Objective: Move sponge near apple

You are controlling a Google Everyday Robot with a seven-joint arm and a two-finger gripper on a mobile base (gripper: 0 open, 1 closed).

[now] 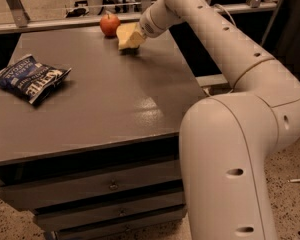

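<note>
Pale-yellow foam marks the spot that matters: the sponge [126, 35] sits at the very tip of the gripper [133, 39], at the far edge of the grey table [115, 101], tilted rather than flat. Its lower edge is close over a dark shadow on the tabletop. The gripper is already opening to release the sponge, though the pad still stands at a slant against the wrist end instead of lying down by itself. I cannot tell whether that lower edge already touches the table.

The apple [110, 24], red with a yellowish tinge, stands just beyond and to the camera's left of the sponge, up against the back rail [50, 25]. The two look almost touching from this angle, though a small gap along the line of sight could be hidden. From the gripper, then, the apple lies across the sponge, on the side away from the arm [225, 54], which reaches in from the right. The sponge is seen too foreshortened to call its long axis with any confidence.

By my reading, the carrying part of the task is nearly done and what remains is mostly the letting go: finish opening, and draw back towards the right along the arm's own line. Any further push to the left risks nudging the apple, which is round and would likely roll along the rail.

A blue chip bag [32, 78] lies well apart at the table's left side, out of the way.
</note>
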